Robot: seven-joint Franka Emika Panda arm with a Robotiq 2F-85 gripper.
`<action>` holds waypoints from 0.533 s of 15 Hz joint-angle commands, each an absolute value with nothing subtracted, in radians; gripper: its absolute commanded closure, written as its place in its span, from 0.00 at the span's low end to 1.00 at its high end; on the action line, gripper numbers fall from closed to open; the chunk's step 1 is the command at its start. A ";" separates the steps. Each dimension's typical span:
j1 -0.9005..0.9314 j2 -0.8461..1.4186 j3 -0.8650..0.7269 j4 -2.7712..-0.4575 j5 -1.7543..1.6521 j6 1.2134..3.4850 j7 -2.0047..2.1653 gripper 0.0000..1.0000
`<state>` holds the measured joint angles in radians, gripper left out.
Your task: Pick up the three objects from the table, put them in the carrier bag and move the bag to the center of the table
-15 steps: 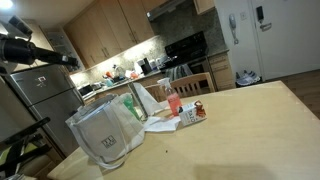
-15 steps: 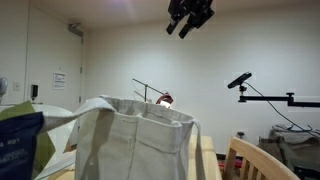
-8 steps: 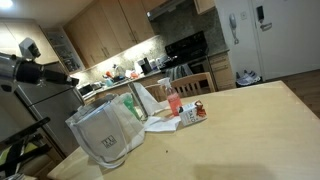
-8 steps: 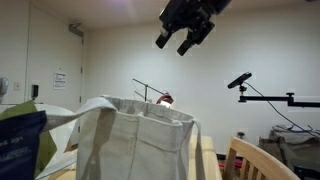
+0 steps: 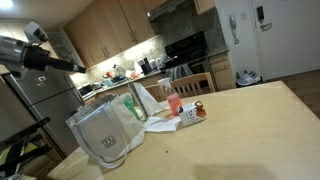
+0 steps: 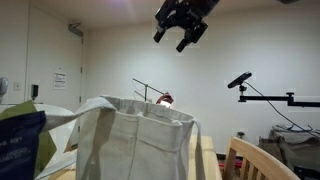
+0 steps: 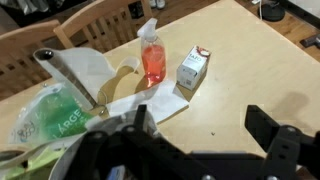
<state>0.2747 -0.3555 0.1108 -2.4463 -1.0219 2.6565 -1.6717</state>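
My gripper (image 7: 205, 125) is open, with only bare table (image 7: 230, 70) between its dark fingers (image 7: 266, 125). It hangs high in the air in both exterior views (image 5: 80, 67) (image 6: 170, 42), above and apart from the carrier bag (image 5: 105, 135) (image 6: 140, 140), which stands upright with its mouth open. A red-and-white packet (image 7: 193, 68) (image 5: 193, 112) stands on the table beside a pink-red bottle (image 7: 152, 62) (image 5: 173, 100). A dark-blue carton (image 6: 20, 140) shows at the left edge of an exterior view, close to the bag. The small pale boxy item is in view.
White crumpled paper (image 7: 95, 70) and a green-printed plastic wrap (image 7: 55, 115) lie left of the bottle. Wooden chairs (image 7: 100, 20) stand at the table's far side. Kitchen counters and a stove (image 5: 185, 50) are behind. A chair back (image 6: 255, 160) stands beside the bag.
The jaws have spread wider. The arm has shifted and turned a little while staying high above the bag. Nothing on the table has moved.
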 commanded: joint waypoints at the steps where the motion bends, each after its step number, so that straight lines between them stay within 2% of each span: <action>1: 0.202 -0.336 0.062 -2.396 -0.996 2.712 -1.594 0.00; 8: 0.168 -0.343 0.040 -2.392 -0.968 2.709 -1.584 0.00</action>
